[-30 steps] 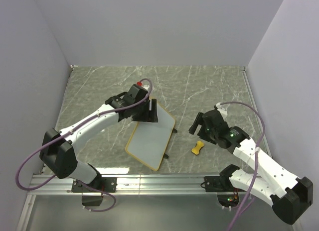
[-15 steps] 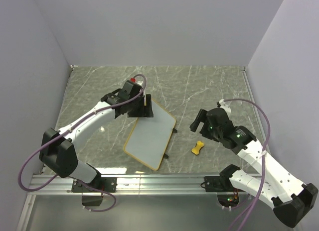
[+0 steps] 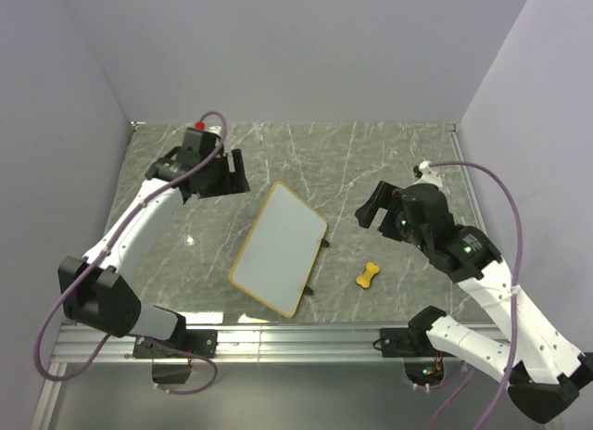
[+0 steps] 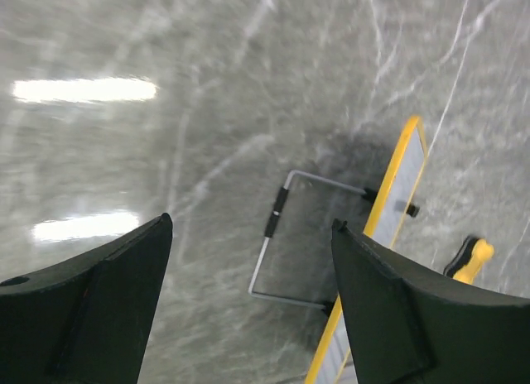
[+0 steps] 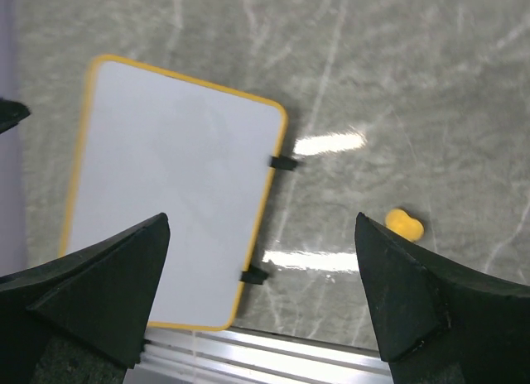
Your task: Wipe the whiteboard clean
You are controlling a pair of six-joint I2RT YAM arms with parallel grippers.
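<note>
The whiteboard [image 3: 278,249] lies near the middle of the table, white and blank, with a yellow frame and two black feet on its right edge. The right wrist view shows its whole face [image 5: 174,210], with no marks. The left wrist view shows only its yellow edge [image 4: 396,194] and a thin wire stand [image 4: 277,235] beside it. My left gripper [image 3: 232,173] is open and empty, up and left of the board, apart from it. My right gripper [image 3: 369,209] is open and empty, to the right of the board. A small yellow bone-shaped eraser [image 3: 368,275] lies on the table below the right gripper.
The table is grey marble. An aluminium rail [image 3: 296,335] runs along the near edge and also shows in the right wrist view [image 5: 290,351]. Grey walls [image 3: 278,50] close off the back and both sides.
My left gripper has moved away from the board's top corner and drawn back up and to the left. The board has shifted slightly. My right gripper has moved a little up and right.
</note>
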